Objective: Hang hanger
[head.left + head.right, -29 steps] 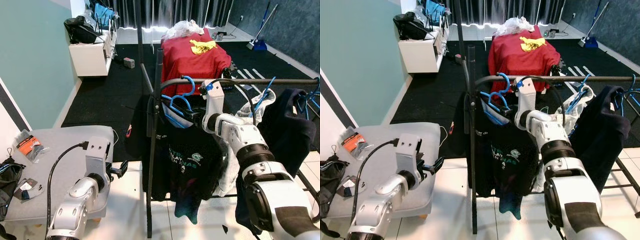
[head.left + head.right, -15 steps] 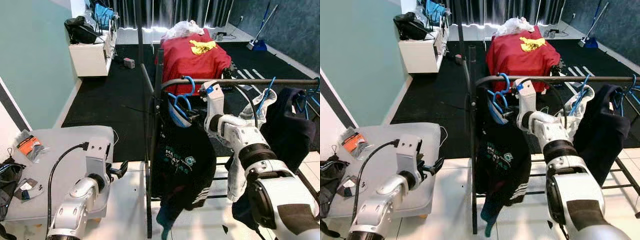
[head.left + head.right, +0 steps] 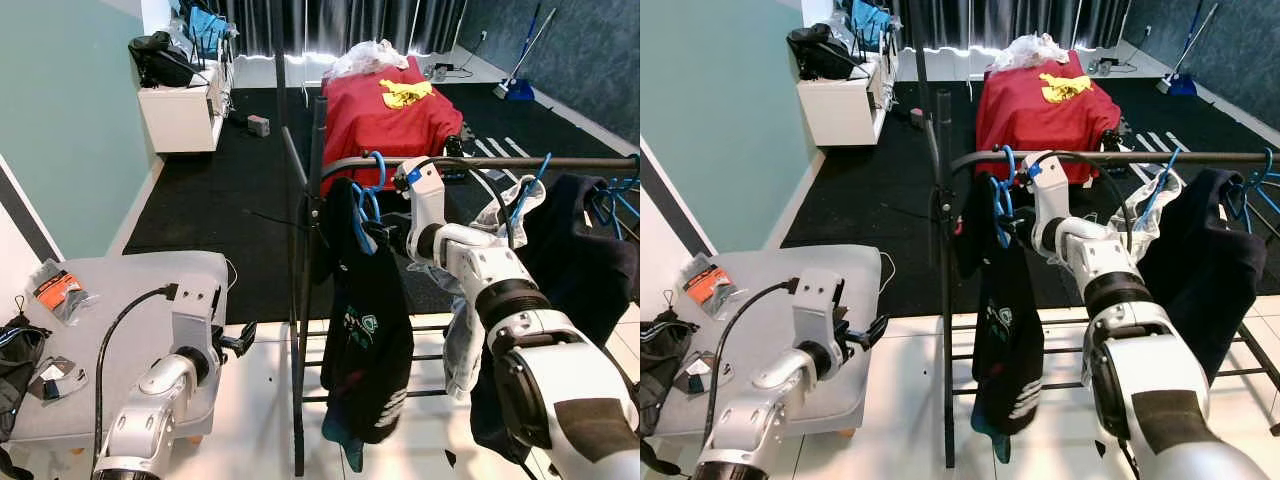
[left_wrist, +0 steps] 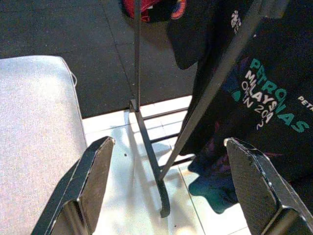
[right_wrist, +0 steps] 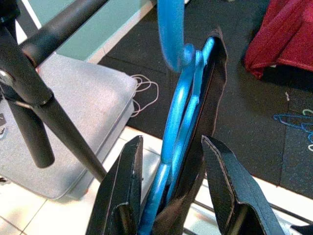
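Hanging from a dark metal rail (image 3: pixel 480 162), a curved blue plastic hanger (image 3: pixel 368 195) carries a limp black T-shirt (image 3: pixel 368 330) with teal print. The right hand (image 5: pixel 168 196) has its two black fingers (image 5: pixel 222 181) open around the hanger and shirt collar just below the hook. The left hand (image 4: pixel 171 191) hangs low beside a grey padded desk (image 3: pixel 120 300), fingers spread wide and empty.

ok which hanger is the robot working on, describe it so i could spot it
Find the dark clothes rail in front of the robot and follow it to its left end. The blue hanger hooked there carries a black T-shirt with teal print, and the right gripper is open around its neck. The other blue hangers sit further right, with white and navy clothes.
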Controlling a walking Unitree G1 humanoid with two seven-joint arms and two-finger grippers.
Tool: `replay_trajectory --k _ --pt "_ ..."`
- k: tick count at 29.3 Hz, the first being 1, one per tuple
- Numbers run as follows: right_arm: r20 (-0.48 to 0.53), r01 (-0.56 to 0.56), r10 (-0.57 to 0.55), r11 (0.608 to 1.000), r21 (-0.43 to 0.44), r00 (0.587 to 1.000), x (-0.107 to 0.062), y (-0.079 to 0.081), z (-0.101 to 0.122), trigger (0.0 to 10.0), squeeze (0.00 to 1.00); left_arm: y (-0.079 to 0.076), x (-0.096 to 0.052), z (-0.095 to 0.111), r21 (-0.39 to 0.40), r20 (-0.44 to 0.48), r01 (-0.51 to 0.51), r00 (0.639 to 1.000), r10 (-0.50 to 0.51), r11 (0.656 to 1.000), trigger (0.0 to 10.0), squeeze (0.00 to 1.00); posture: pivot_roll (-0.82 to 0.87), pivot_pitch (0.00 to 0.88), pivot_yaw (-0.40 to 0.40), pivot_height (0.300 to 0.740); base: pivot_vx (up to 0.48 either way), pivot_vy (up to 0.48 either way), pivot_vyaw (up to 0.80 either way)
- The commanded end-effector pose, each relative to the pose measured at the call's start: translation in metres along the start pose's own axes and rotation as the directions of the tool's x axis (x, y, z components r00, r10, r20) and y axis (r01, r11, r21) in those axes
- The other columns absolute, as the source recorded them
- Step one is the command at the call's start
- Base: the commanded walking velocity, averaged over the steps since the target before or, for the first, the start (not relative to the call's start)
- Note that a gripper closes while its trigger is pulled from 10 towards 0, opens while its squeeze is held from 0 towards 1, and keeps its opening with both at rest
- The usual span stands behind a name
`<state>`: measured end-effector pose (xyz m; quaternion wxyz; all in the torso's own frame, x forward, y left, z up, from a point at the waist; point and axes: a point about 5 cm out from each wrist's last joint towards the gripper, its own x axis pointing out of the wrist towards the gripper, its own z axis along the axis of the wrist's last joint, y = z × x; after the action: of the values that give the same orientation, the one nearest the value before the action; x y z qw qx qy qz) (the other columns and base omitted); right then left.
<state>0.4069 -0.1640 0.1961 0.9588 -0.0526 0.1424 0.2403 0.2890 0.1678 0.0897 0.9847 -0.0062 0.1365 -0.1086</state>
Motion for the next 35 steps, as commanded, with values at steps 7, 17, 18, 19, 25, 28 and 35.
replay_trajectory --k 7,17,18,19,25,28,35 --pt "0.058 0.002 0.0 1.0 -0.029 0.998 0.001 0.0 0.024 10.0 0.0 0.004 -0.003 -0.003 0.019 -0.011 -0.004 1.0 0.004 1.0 10.0 0.0 -0.04 0.044 -0.027 0.74 0.0 0.0 0.0" --pt "0.052 -0.003 0.004 1.0 -0.027 0.999 0.002 0.0 0.026 8.1 0.0 0.004 -0.003 -0.003 0.015 -0.01 -0.006 1.0 0.006 1.0 10.0 0.0 -0.04 0.045 -0.034 0.74 0.0 0.0 0.0" --pt "0.052 -0.003 0.004 1.0 -0.027 0.999 0.002 0.0 0.026 8.1 0.0 0.004 -0.003 -0.003 0.015 -0.01 -0.006 1.0 0.006 1.0 10.0 0.0 -0.04 0.045 -0.034 0.74 0.0 0.0 0.0" --pt "0.042 -0.009 0.01 1.0 -0.017 0.999 0.002 0.0 0.024 1.9 0.0 0.004 -0.003 -0.003 0.014 -0.01 -0.006 1.0 0.006 1.0 10.0 0.0 -0.04 0.047 -0.035 0.74 0.0 0.0 0.0" --pt "0.022 -0.028 0.028 1.0 0.006 0.999 0.003 0.001 0.019 0.0 0.0 0.004 -0.003 -0.003 0.014 -0.012 -0.002 1.0 0.002 1.0 10.0 0.0 -0.04 0.046 -0.032 0.74 0.0 0.0 0.0" --pt "0.021 -0.029 0.029 1.0 0.008 0.999 0.003 0.001 0.018 0.0 0.0 0.004 -0.003 -0.003 0.014 -0.012 -0.001 1.0 0.001 1.0 10.0 0.0 -0.04 0.046 -0.032 0.74 0.0 0.0 0.0" --pt "0.017 -0.028 0.028 1.0 0.011 0.999 0.003 0.001 0.016 0.0 0.0 0.003 -0.002 -0.003 0.018 -0.014 0.005 1.0 -0.005 1.0 10.0 0.0 -0.04 0.041 -0.029 0.74 0.0 0.0 0.0"
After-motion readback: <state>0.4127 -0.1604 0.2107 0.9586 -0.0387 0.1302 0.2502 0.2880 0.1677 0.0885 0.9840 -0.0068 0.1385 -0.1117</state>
